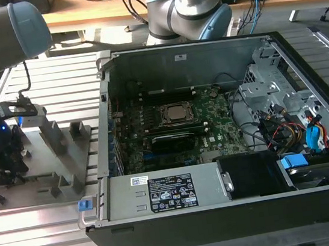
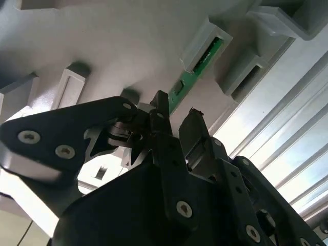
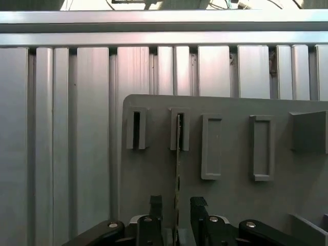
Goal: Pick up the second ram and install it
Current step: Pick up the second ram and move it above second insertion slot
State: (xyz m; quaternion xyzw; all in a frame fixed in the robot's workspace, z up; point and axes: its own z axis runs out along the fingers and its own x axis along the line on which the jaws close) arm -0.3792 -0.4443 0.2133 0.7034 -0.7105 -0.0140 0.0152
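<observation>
The second ram (image 3: 177, 169) is a thin green stick standing on edge in a slot of the grey holder plate (image 3: 230, 215). It shows green (image 2: 199, 67) in the second wrist view, one end in a grey holder block. My gripper (image 3: 177, 205) is open and straddles the stick's near end, with a gap between each black finger and the board. Its fingers (image 2: 162, 105) reach toward the stick. In the exterior view the gripper (image 1: 3, 165) hangs low over the holder plate (image 1: 49, 171) at the exterior view's left.
An open computer case (image 1: 224, 206) lies to the exterior view's right of the plate, with the green motherboard (image 1: 214, 134) and CPU socket (image 1: 174, 114) inside. Several grey holder blocks (image 1: 51, 138) stand on the plate. Slotted aluminium table rails (image 3: 77, 128) surround it.
</observation>
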